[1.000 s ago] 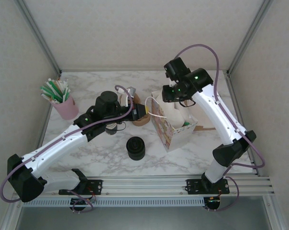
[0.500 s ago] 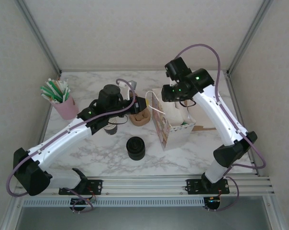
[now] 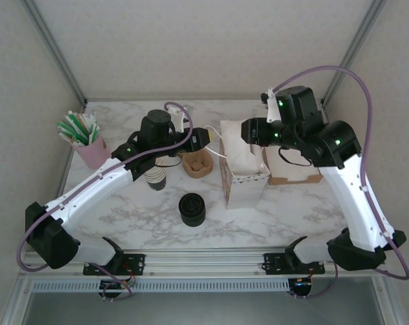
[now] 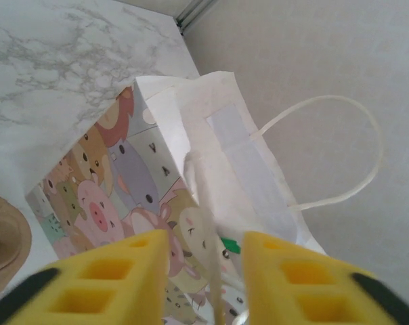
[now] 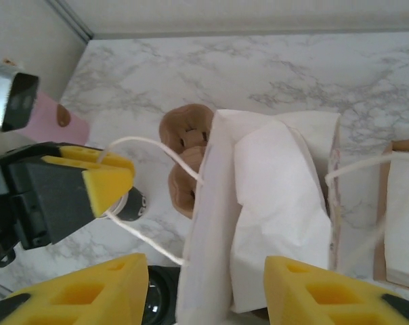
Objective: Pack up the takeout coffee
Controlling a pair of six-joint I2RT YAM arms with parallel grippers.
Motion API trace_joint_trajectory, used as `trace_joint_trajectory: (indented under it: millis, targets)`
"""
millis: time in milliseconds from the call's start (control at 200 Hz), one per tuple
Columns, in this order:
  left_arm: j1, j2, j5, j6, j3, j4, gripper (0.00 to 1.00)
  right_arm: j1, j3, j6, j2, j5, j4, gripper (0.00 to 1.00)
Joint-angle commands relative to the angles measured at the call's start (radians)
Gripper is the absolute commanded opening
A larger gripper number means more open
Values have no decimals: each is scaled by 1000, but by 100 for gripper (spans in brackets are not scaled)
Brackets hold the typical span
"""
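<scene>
1. Worktop [image 3: 279, 210]: marble, carrying all the items. Packing is past the loading stage.
2. Paper bag [image 3: 244, 177]: stands upright right of centre with its mouth open upward. White paper [image 5: 279, 203] sits inside it. No cup can be seen in the bag, though the paper hides part of the interior.
3. Right gripper [image 5: 204, 277]: hangs over the bag mouth. Its jaws are well apart, the bag's left wall lies between them unpinched, and they hold nothing.
4. Left gripper [image 4: 206, 271]: at the bag's left side, beside its cord handle [image 4: 340, 149]. The jaws are partly open. A thin strand of cord runs through the gap, but it looks loose rather than clamped.
5. Brown cardboard carrier [image 3: 196, 163]: just left of the bag, unused.
6. Stack of black lids [image 3: 191, 208]: near the front edge, apart from the bag. It is not part of the task.
7. Stack of empty paper cups: stands on the worktop left of the carrier, partly under the left arm and well apart from the bag. Neither gripper touches it.
8. Assessment: the bag is ready and open. It is already loaded; handling its cord handles remains.
</scene>
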Motion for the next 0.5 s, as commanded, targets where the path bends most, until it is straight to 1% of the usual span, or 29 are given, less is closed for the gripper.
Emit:
trace_joint_trajectory:
  millis: [0,80,200,325,355,391,431,451,496]
  targets:
    - [4,-53,15,10,33,-32,43,3,-50,9,-21,-44,49,52]
    - [4,-78,14,10,34,-46,47,3,-81,10,-39,-72,67,55]
    - [4,-118,0,11,39,-73,58,2,-123,8,-66,-126,100,59]
    - [4,-160,-22,20,43,-101,75,4,-167,5,-100,-191,138,63]
    - [5,-171,-29,23,42,-108,80,5,-177,2,-110,-209,146,66]
    - [4,-184,-34,27,41,-113,85,4,-193,-2,-125,-228,163,72]
    - [4,-199,-38,32,37,-118,89,5,-212,-4,-145,-254,180,74]
    - [5,-206,-41,33,35,-119,90,4,-222,-4,-153,-261,187,76]
    - [4,-224,-51,36,28,-123,95,5,-239,-3,-174,-273,198,77]
